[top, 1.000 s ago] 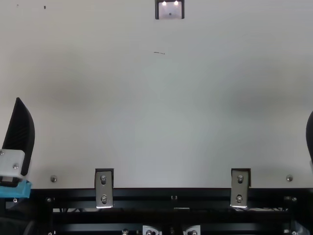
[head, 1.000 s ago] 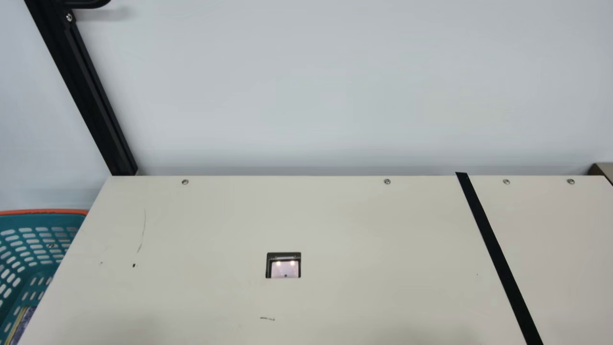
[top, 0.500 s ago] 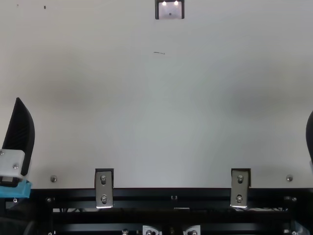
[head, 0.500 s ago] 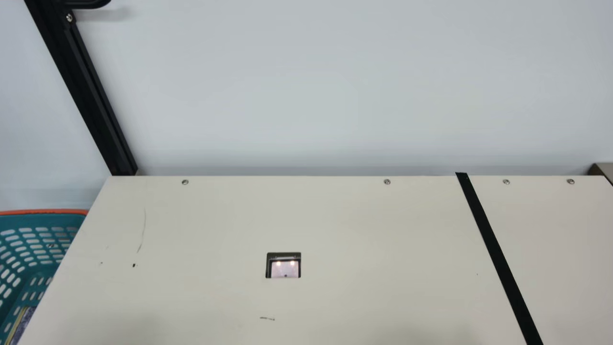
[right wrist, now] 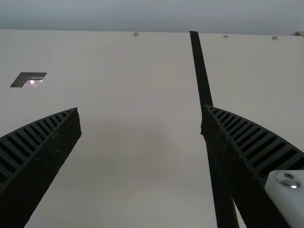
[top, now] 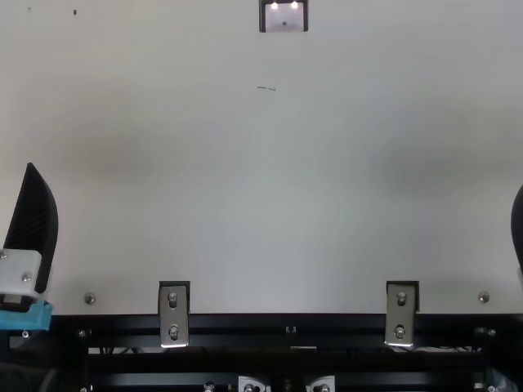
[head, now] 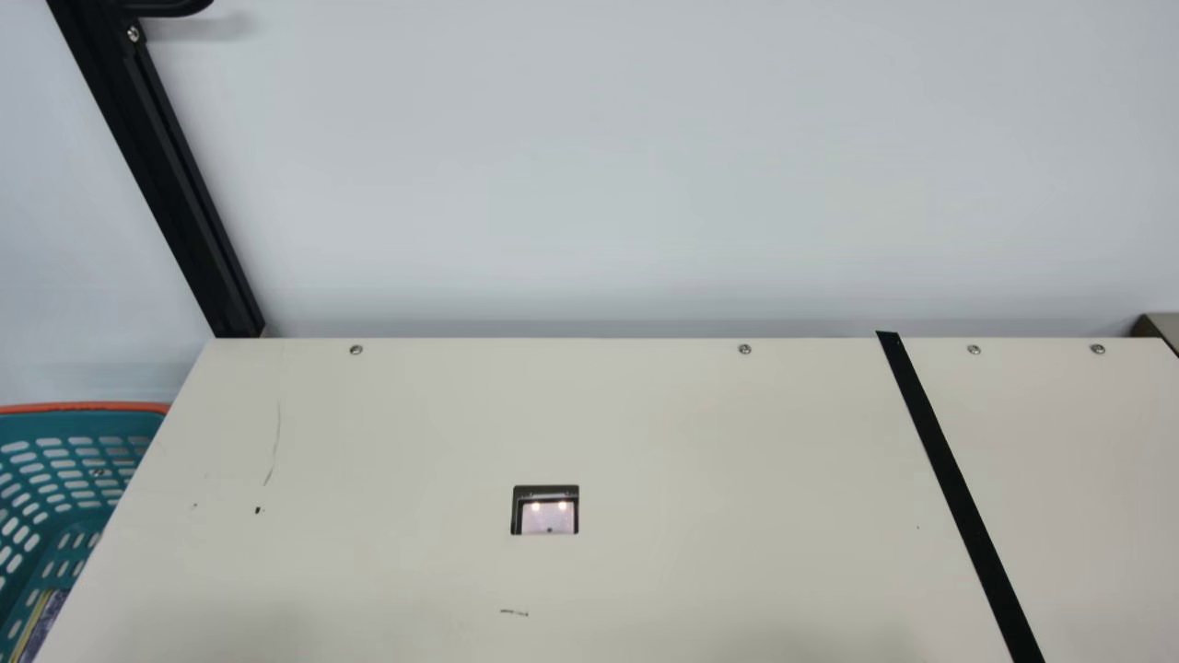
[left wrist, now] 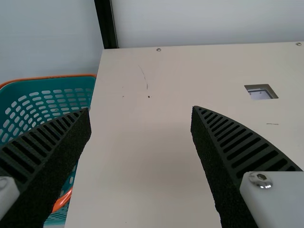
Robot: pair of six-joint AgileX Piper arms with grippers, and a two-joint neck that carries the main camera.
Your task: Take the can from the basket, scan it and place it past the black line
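- At the main view's left edge, the basket (head: 83, 425), teal with an orange rim, sits just beside the cream table (head: 700, 433). Low inside it lies a blue and yellow item (head: 46, 624), cut off by the view's edge; whether that is the can, I cannot tell, so the can's place stays uncertain. A black post (head: 170, 175) slants up from the table's far left corner against a pale wall (head: 645, 166). The scanner (head: 550, 517), a small opening with two lights, is set into the table between the basket and the black line (head: 958, 497). The line slants across the table's right part, with two screws (head: 1035, 349) past it along the far edge.
- From the top view, the left gripper (top: 33, 224) is partly in sight at the left edge, above a light blue part (top: 26, 317), and the right gripper (top: 518, 224) is at the right edge. They are well apart, with two metal brackets (top: 173, 314) on the near side between them.
- By the left wrist view, the left gripper (left wrist: 141, 109) is wide open, its ribbed fingers (left wrist: 244, 145) gripping nothing. One finger overlaps the basket in sight.
- By the right wrist view, the right gripper (right wrist: 140, 108) is also spread wide and holds nothing; the line passes partly behind one finger.
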